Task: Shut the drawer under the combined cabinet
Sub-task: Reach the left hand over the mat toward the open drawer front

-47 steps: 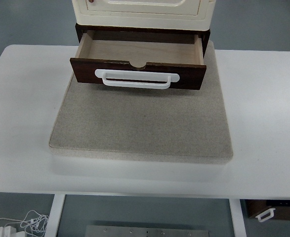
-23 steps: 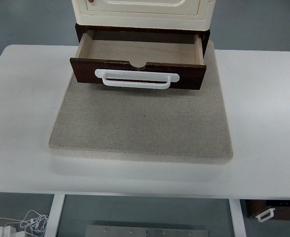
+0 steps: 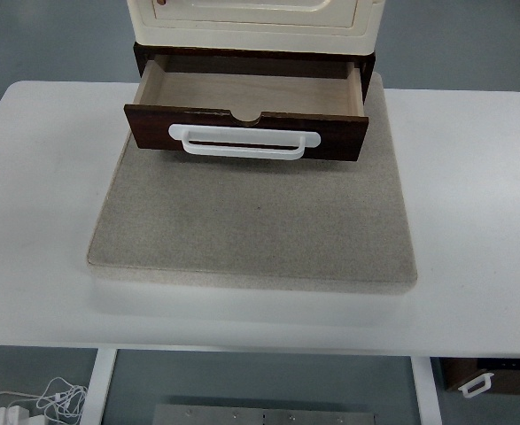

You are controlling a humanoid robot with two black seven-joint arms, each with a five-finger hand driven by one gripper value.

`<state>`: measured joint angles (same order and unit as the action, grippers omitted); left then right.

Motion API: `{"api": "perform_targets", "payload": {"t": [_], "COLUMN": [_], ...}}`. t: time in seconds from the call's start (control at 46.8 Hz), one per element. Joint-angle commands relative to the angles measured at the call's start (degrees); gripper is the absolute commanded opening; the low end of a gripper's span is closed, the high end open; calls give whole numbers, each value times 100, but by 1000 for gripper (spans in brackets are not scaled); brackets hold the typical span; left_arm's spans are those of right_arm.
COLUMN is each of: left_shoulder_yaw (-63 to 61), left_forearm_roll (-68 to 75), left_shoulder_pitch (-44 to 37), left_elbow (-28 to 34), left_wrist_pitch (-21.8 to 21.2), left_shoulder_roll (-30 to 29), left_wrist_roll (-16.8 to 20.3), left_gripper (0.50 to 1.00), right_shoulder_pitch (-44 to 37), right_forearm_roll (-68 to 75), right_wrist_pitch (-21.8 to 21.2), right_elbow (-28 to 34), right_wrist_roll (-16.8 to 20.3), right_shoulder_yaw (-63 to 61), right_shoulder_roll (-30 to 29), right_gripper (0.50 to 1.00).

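Drawer is sitting pulled out at upper center of the frame, under the cream cabinet, its pale wood interior showing empty. White handle is lying across the dark brown drawer front, facing the lower edge. Cabinet is standing on a grey mat that is covering the middle of the white tabletop. No robot hand is showing, so neither one's state can be told.

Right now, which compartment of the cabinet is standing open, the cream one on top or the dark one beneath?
The dark brown drawer beneath, pulled out with its white handle forward; the cream cabinet above looks shut.
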<state>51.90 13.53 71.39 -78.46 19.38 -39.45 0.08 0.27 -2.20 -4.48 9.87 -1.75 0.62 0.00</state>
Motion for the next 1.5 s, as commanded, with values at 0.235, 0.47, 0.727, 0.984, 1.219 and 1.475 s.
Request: {"api": "perform_targets", "payload": {"t": [0.235,0.47,0.727,0.984,1.219,1.475], "left_shoulder_yaw": [-777,-1427,-2359,-3158,-3634,-4345], "left_forearm_roll": [703,1151,1590,2030,2189,2443], "left_shoulder_pitch": [-20,-46,94,156,323,481], "left_elbow": [-582,-1004,-1444,-1655,-1646,-1593], "left_wrist_pitch": [154,163,400,611,857,1006], "left_shoulder_roll": [69,69,34,43,69,52], "left_wrist_roll": [0,0,0,-17,-184,-447], "left_gripper": [1000,1000,1000,1000,1000,1000], "right_shoulder_pitch": [9,9,9,0,0,9], "right_forearm_roll": [0,0,0,0,0,0], "right_wrist_pitch": [0,0,0,0,0,0], "right_elbow": [6,6,-2,-2,-2,-2], "right_wrist_roll": [-1,-1,-1,-1,-1,-1], "right_shoulder_yaw": [0,0,0,0,0,0], "right_shoulder_roll": [0,0,0,0,0,0], "right_gripper": [952,952,952,952,952,952]}}
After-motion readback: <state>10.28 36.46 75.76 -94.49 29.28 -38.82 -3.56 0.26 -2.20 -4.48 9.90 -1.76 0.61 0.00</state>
